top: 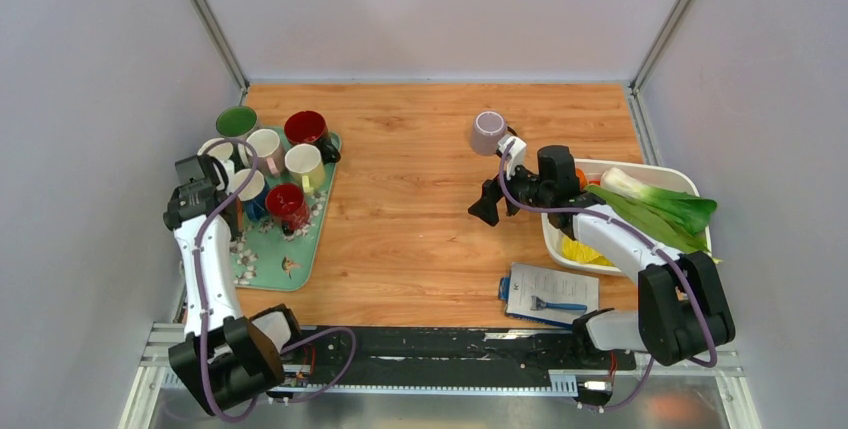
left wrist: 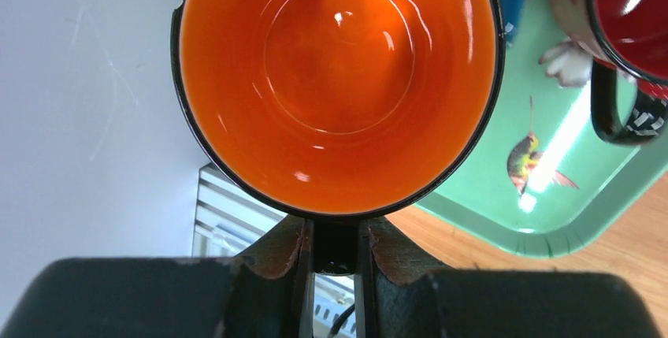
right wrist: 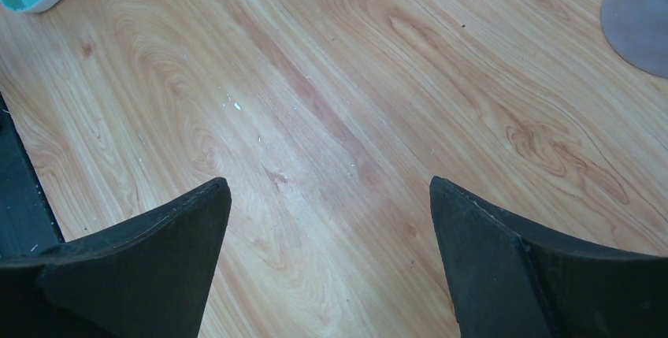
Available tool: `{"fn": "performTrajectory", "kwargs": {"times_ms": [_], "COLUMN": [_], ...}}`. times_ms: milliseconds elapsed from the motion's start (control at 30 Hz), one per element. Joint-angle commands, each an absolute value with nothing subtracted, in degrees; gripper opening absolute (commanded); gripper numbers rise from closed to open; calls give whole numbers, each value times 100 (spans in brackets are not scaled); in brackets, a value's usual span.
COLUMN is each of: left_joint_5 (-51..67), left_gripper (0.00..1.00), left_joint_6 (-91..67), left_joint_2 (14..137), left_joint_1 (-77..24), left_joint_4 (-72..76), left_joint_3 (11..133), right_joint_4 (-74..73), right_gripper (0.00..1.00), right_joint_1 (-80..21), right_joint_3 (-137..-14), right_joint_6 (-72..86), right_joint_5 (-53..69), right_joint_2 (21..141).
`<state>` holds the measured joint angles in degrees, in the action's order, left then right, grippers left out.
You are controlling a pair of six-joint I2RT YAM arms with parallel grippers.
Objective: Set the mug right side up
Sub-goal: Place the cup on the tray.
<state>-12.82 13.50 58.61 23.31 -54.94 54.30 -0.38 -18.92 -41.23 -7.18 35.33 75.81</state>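
The light wooden table (top: 420, 199) carries a mint-green rectangular tray (top: 300, 249) at its left side and a white plastic tub (top: 650, 167) at its right, with a long leafy green vegetable (top: 665, 207) lying across the tub. The left gripper (left wrist: 335, 247) hangs over the tray's left edge, its jaws pinched tight on the handle of a black mug with a glossy orange inside (left wrist: 339, 78). This mug's mouth faces the wrist camera. From above the gripper hides it. The right gripper (right wrist: 328, 183) hovers over bare wood near the table's middle, jaws spread wide and holding nothing. A lilac ceramic mug (top: 488, 132) stands on the table just beyond it; it sits upside down. Upright mugs crowd the tray, among them a dark red one (top: 305, 127). A blue clipboard with white printed paper (top: 552, 292) lies near the right arm's base.
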Motion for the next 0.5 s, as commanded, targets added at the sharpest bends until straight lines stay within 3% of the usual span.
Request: {"fn": "performTrajectory", "kwargs": {"times_ms": [0,467], "left_joint_5": [-987,851], "left_gripper": [0,0], "left_joint_6": [1241,2602], "left_joint_2": [6075,6162], "left_joint_1": [2885,3265], "left_joint_4": [-4728,-5065], "left_joint_3": [5568,5139], "right_joint_4": [23,100], "right_gripper": [100,100], "right_joint_1": [-1868,-1866], "right_joint_3": [-4321,-4134], "right_joint_6": [-755,-760], "right_joint_5": [3573,3604], "right_joint_2": [7498,7503]}}
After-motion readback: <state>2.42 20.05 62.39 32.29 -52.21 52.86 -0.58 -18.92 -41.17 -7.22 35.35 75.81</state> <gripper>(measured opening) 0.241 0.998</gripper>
